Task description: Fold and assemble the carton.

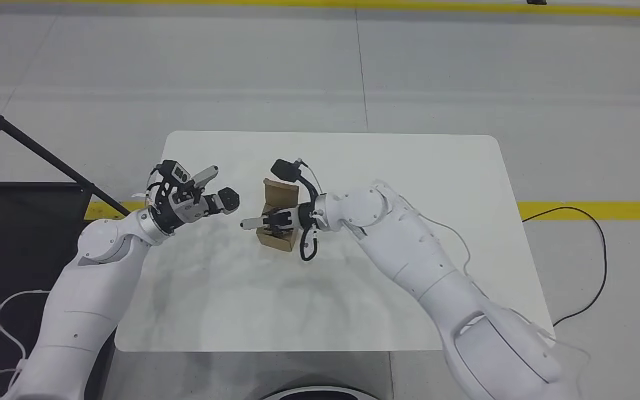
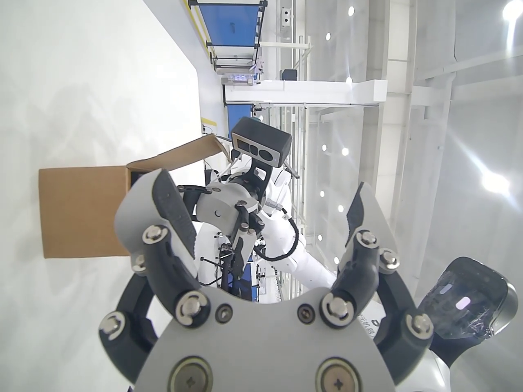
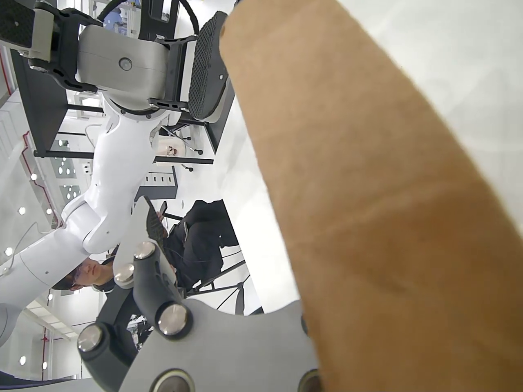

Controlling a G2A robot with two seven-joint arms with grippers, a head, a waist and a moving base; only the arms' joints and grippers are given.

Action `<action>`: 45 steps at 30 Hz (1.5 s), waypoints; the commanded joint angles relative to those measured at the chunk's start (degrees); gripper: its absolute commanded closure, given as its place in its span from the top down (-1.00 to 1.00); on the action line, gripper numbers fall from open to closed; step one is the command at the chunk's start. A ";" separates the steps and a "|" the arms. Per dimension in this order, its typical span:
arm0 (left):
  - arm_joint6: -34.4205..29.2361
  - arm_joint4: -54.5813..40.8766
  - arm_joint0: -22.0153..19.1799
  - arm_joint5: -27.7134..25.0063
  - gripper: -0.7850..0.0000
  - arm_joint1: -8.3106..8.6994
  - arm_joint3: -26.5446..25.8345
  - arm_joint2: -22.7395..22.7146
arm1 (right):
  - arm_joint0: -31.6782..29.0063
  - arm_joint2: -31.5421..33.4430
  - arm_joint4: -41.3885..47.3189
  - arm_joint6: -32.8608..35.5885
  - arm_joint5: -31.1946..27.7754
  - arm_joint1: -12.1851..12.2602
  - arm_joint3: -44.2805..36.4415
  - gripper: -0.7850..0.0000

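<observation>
While the carton stands left of the counter's middle, mouth upward and one flap raised at its far end, its longer side runs roughly near to far; the right tool sits at it, jaws spread, one finger clear of the cardboard; the left tool hangs just beside it, gaping and holding nothing.

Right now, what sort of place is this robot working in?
Probably a large industrial hall or robotics test floor: a yellow line marked on the pale floor, rows of ceiling lights high overhead, blue partition panels, and a white work table holding one carton.
</observation>
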 commanded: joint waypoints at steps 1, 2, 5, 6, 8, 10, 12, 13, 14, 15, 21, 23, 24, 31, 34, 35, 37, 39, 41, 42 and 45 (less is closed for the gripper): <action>-0.17 0.09 0.00 0.13 1.00 -0.05 0.02 -0.03 | 0.10 -0.01 -0.13 0.21 0.08 -0.14 0.29 1.00; -0.22 0.09 -0.01 0.16 1.00 -0.06 0.05 -0.07 | 0.16 -0.03 -0.23 0.28 0.13 -0.22 0.38 1.00; -0.32 0.16 -0.04 0.19 1.00 -0.13 0.13 -0.16 | 0.29 -0.04 -0.38 0.52 0.18 -0.43 0.71 1.00; -0.34 0.19 -0.05 0.15 1.00 -0.15 0.13 -0.20 | 0.34 -0.02 -0.39 0.59 0.18 -0.50 0.82 1.00; -0.43 0.18 -0.04 0.07 1.00 -0.20 0.13 -0.24 | 0.42 0.00 -0.50 0.71 0.14 -0.62 1.01 1.00; -0.57 0.25 -0.05 0.08 1.00 -0.24 0.14 -0.29 | 0.47 0.08 -0.56 0.75 0.06 -0.72 1.21 1.00; -0.58 0.23 -0.05 0.11 1.00 -0.28 0.18 -0.37 | 0.52 0.14 -0.63 0.94 -0.11 -0.82 1.39 1.00; -0.59 0.25 -0.05 0.12 1.00 -0.30 0.18 -0.40 | 0.55 0.19 -0.65 0.99 -0.16 -0.86 1.49 1.00; -0.60 0.28 -0.06 0.13 1.00 -0.32 0.21 -0.42 | 0.59 0.25 -0.68 1.03 -0.20 -0.90 1.60 1.00; -0.61 0.31 -0.08 0.13 1.00 -0.35 0.25 -0.44 | 0.63 0.30 -0.71 1.07 -0.26 -0.94 1.71 1.00; -0.95 0.47 -0.29 0.26 1.00 -0.49 0.56 -0.46 | 0.75 0.64 -0.82 1.34 -0.49 -1.15 2.27 1.00; -1.01 0.50 -0.34 0.25 1.00 -0.53 0.65 -0.49 | 0.79 0.75 -0.87 1.44 -0.54 -1.22 2.41 1.00; -1.04 0.52 -0.36 0.24 1.00 -0.55 0.69 -0.50 | 0.80 0.80 -0.90 1.47 -0.56 -1.25 2.46 1.00; -1.20 0.66 -0.38 0.28 1.00 -0.68 0.78 -0.68 | 0.88 1.10 -1.23 1.70 -0.70 -1.47 2.84 1.00; -1.25 0.81 -0.38 0.33 1.00 -0.72 0.73 -0.75 | 0.89 1.26 -1.28 1.82 -0.71 -1.55 3.02 1.00; -1.26 0.88 -0.40 0.35 1.00 -0.74 0.73 -0.76 | 0.92 1.32 -1.29 1.87 -0.72 -1.58 3.09 1.00; -1.20 0.94 -0.48 0.56 1.00 -0.79 0.74 -0.73 | 0.99 1.37 -1.48 1.93 -0.69 -1.64 3.26 1.00; -1.18 1.00 -0.54 0.60 1.00 -0.83 0.77 -0.73 | 0.99 1.45 -1.50 1.98 -0.66 -1.71 3.37 1.00; -1.21 1.15 -0.61 0.66 1.00 -0.87 0.73 -0.71 | 1.00 1.57 -1.47 1.99 -0.68 -1.78 3.47 1.00; -1.20 1.18 -0.63 0.70 1.00 -0.89 0.69 -0.72 | 0.99 1.61 -1.49 2.02 -0.74 -1.81 3.50 1.00; -1.23 1.36 -0.61 0.76 1.00 -0.93 0.60 -0.77 | 1.02 1.72 -1.68 2.13 -0.80 -1.88 3.68 1.00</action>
